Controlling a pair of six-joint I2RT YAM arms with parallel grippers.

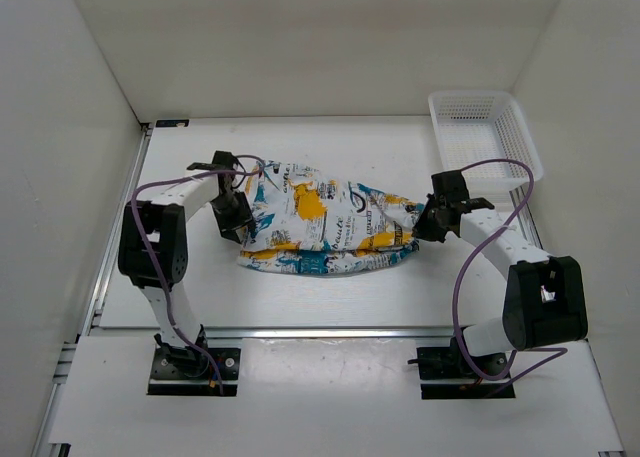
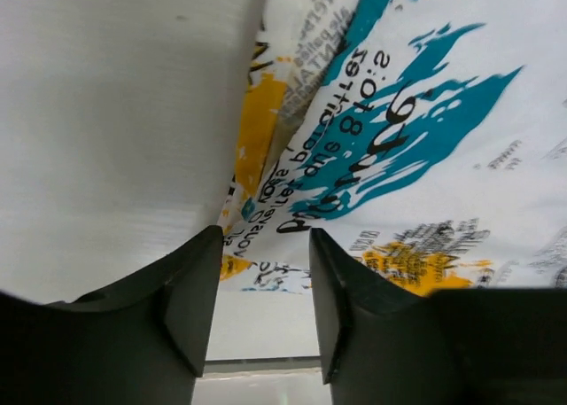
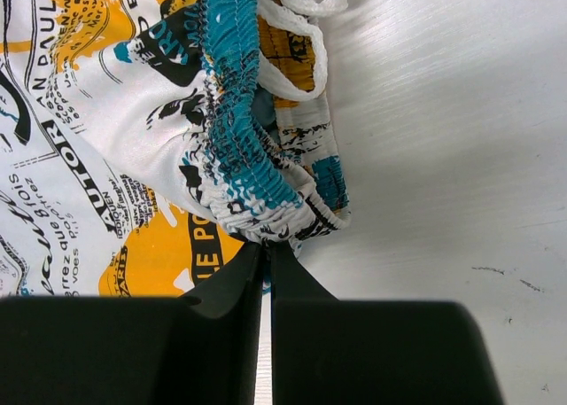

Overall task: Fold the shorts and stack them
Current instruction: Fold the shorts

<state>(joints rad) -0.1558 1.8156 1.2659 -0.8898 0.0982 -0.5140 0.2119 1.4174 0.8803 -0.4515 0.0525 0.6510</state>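
Observation:
The shorts (image 1: pixel 325 227) lie spread in the middle of the table, white with yellow, teal and black print. My left gripper (image 1: pixel 236 217) is at their left edge. In the left wrist view it (image 2: pixel 264 238) is open, and the hem of the shorts (image 2: pixel 399 139) lies just past its fingertips (image 2: pixel 197 281), not pinched. My right gripper (image 1: pixel 424 223) is at the right end of the shorts. In the right wrist view it (image 3: pixel 267 248) is shut on the gathered teal elastic waistband (image 3: pixel 244 130), next to the white drawstring (image 3: pixel 297 33).
A white plastic mesh basket (image 1: pixel 484 133) stands at the back right, just behind the right arm. White walls enclose the table on the left, back and right. A metal rail runs along the table's near edge (image 1: pixel 330 331).

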